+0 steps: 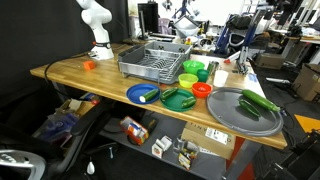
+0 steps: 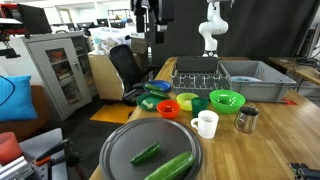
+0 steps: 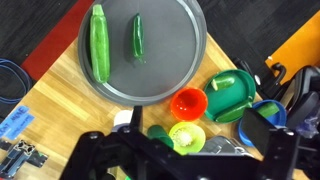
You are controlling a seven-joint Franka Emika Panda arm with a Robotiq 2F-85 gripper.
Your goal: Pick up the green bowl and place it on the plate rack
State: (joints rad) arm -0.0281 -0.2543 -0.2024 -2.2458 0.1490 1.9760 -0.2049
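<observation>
Hangs high with end effector [image 3: 180, 138] spread and empty, likely for clearance, but not above the green bowl [image 2: 226, 100], which sits just beside the plate rack [image 2: 262, 82], well inside every tabletop [image 2: 272, 142] edge.

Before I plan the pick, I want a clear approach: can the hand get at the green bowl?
Probably yes: the hand hangs open above the table, nothing covers the green bowl, and the plate rack and white mug beside it leave its top free.

The green bowl [image 2: 226, 100] is bright lime, plate rack [image 1: 150, 62] and round tray [image 2: 150, 135] grey, table [image 2: 270, 140] wood-brown.
</observation>
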